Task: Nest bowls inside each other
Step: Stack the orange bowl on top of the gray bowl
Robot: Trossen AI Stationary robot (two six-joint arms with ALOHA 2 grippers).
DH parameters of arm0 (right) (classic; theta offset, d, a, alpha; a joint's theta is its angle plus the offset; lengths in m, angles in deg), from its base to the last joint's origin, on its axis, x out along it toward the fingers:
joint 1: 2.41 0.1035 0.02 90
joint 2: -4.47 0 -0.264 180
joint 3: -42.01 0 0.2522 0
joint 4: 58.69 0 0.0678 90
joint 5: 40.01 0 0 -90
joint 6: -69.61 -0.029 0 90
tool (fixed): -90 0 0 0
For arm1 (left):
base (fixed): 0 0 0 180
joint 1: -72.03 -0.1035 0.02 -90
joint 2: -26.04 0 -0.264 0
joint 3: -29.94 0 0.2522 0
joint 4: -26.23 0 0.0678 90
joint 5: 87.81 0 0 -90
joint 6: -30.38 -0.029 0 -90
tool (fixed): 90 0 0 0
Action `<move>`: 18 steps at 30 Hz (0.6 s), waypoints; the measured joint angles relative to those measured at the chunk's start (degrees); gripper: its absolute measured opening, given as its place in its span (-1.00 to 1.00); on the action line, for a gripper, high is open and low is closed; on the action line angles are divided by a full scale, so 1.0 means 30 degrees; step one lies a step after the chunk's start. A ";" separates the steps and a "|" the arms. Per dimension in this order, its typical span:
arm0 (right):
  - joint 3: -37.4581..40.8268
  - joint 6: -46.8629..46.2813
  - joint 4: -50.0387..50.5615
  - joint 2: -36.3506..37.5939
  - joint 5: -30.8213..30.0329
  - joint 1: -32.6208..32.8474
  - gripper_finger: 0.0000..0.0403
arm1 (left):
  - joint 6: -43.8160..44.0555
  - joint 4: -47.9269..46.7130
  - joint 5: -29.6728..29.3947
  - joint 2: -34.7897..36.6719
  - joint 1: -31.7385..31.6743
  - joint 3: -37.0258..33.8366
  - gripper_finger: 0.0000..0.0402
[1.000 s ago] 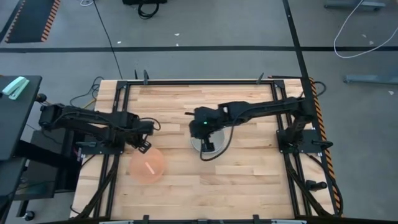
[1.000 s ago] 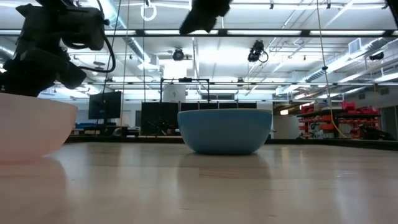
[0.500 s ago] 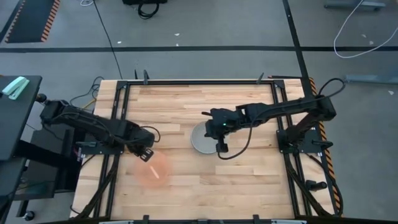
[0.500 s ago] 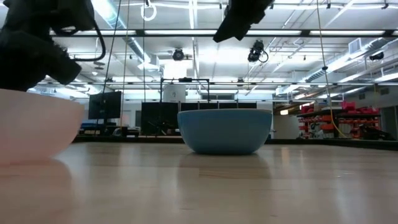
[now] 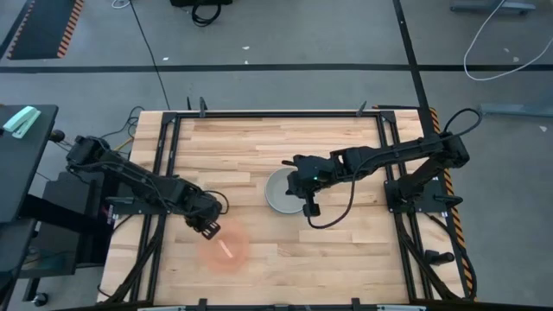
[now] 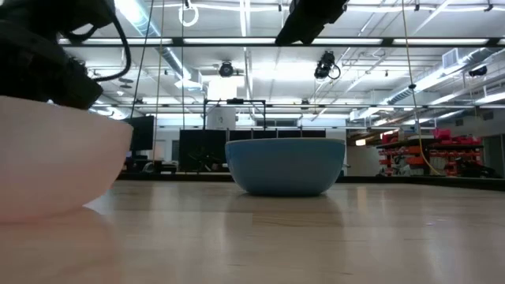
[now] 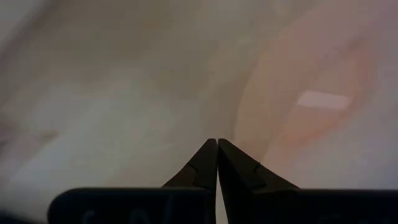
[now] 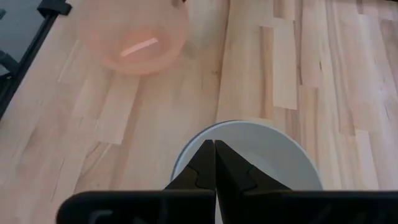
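A translucent pink-orange bowl (image 5: 225,250) stands upright on its base near the table's near-left part; it also shows large in the low view (image 6: 55,162) and in the right wrist view (image 8: 137,37). My left gripper (image 5: 210,227) is shut at that bowl's far-left side. A blue bowl, pale grey-white inside (image 5: 283,192), sits at mid-table; its base rests on the wood. My right gripper (image 8: 214,143) is shut and hangs above the blue bowl's (image 8: 249,155) rim, well off the table (image 6: 312,16). My left gripper meets the pink-orange bowl at its far-left rim (image 7: 245,124), coming at it slanting down from the table's far-left. The fingers (image 7: 205,158) are shut with no gap. Whether they push the wall or pinch the rim cannot be told. The bowl stays upright on the table.
Black frame rails (image 5: 164,173) run along the table's left and right sides, with the arm bases on them. Bare wood (image 5: 346,250) lies between the two bowl spots and toward the near-right corner. A workshop shows beyond the far edge (image 6: 410,150).
My left gripper has moved toward the near edge and a little right, and the pink-orange bowl has slid with it along the table, staying upright. My right gripper has drawn back toward the table's right, from over the blue bowl's middle to its right rim.
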 joint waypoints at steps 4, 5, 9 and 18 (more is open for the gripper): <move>0.0000 -0.0305 0.0008 0.0000 -0.0007 0.0427 -0.98 | -0.1042 0.2491 0.1314 -0.1425 -0.0146 0.0007 -0.89; 0.0000 -0.0447 0.0015 -0.0007 0.0000 0.0564 -0.98 | -0.1327 0.2987 0.1584 -0.1749 -0.0220 0.0007 -0.89; 0.0000 -0.1055 0.0048 -0.0010 0.0067 0.1489 -0.98 | -0.2292 0.4574 0.2613 -0.2776 -0.0681 0.0015 -0.89; 0.0007 -0.2775 -0.0122 -0.0704 -0.0419 0.3950 -0.97 | -0.5594 0.4800 0.2841 -0.3841 -0.1357 0.1812 -0.95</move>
